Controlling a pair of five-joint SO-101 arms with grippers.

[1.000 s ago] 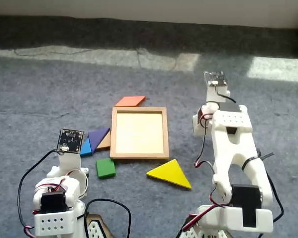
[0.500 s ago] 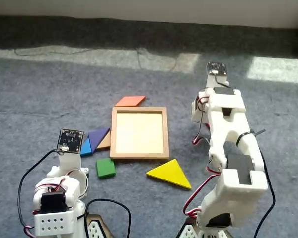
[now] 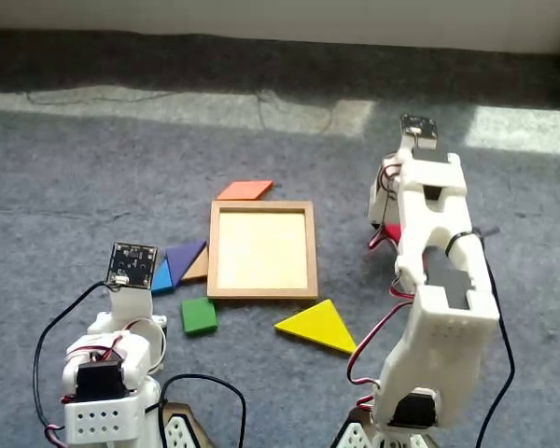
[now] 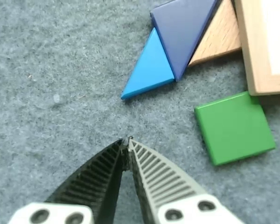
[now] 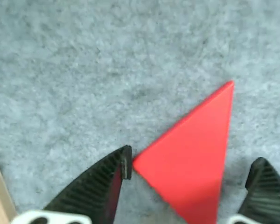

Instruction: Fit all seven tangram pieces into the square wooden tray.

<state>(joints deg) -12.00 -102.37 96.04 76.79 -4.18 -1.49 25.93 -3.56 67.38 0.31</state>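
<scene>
The right pincer (image 5: 192, 169) is open wide and hangs low over the red triangle (image 5: 196, 135), with one finger on each side of it. The red triangle lies flat on the grey table, off to the right of the square wooden tray (image 3: 261, 293), and the tray has no pieces in it yet. I think the job now is to grab this triangle. To do it well, the pincer should go straight down until both fingers reach the table. One finger sits right by a corner, so a small turn may help the fingers press on two sides and not on a point. Then it should close slowly, so the thin piece does not pop out, and lift before going to the tray. The left pincer (image 4: 127, 144) is closed with nothing in it, near the light blue triangle (image 4: 151, 70) and the green square (image 4: 233, 127). Compared with a second ago, the right arm has stretched out farther and lower over the red piece. The left arm and the other pieces have not moved.
</scene>
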